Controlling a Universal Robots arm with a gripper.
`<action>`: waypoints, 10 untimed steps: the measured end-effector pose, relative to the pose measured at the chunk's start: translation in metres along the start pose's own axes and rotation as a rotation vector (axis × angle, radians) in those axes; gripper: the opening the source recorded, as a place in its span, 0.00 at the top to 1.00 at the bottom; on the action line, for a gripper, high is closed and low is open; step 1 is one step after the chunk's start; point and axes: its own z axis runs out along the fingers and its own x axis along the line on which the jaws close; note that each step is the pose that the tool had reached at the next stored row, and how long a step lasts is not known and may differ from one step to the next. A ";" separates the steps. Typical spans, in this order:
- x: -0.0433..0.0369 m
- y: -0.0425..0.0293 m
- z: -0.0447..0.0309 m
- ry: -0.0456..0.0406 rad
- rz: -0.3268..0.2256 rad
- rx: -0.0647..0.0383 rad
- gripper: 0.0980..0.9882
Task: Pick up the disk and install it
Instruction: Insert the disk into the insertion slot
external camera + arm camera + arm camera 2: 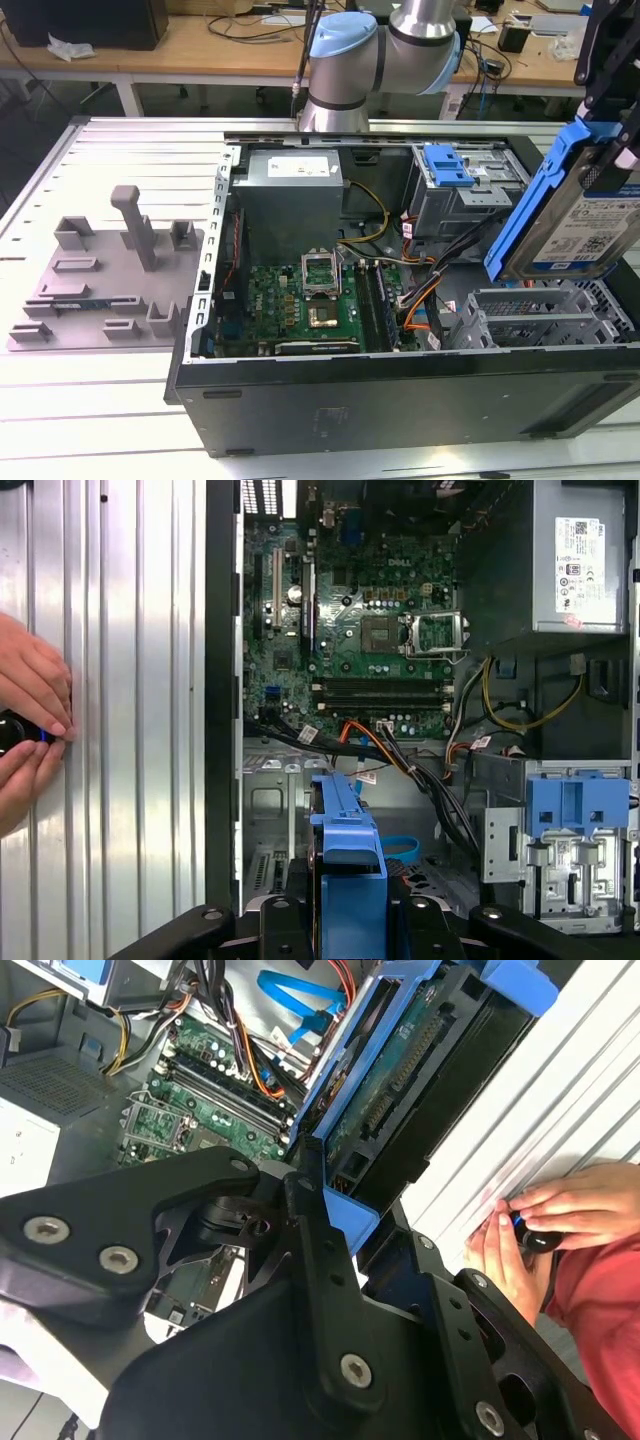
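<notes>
While the disk (580, 230) hangs tilted in the air above the open computer case (400, 390), the gripper (612, 160) has its jaws pinching the disk's blue frame. Inside the case sit a green motherboard (300, 295), a grey power supply (290, 195), a metal drive cage (545, 315), and a blue latch on top of another bay.

Stood on slatted table (60, 400): open computer case (400, 390), fixture plate (100, 300) close beside it at the exterior view's left, arm base (345, 70) behind the case. Held within case: motherboard (300, 300), power supply (290, 190) behind it, drive cage (540, 315) at the exterior view's right. Hung tilted above that cage, clamped in gripper (350, 1215): the disk (580, 215). Rested on table beside case wall: a person's hands (30, 730).
</notes>
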 end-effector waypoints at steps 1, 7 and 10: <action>-0.0001 0.0000 0.0000 0.0003 0.000 0.000 0.70; -0.0001 0.0000 0.0017 0.0003 0.000 0.000 0.70; -0.0001 0.0000 0.0027 0.0002 0.000 0.000 0.70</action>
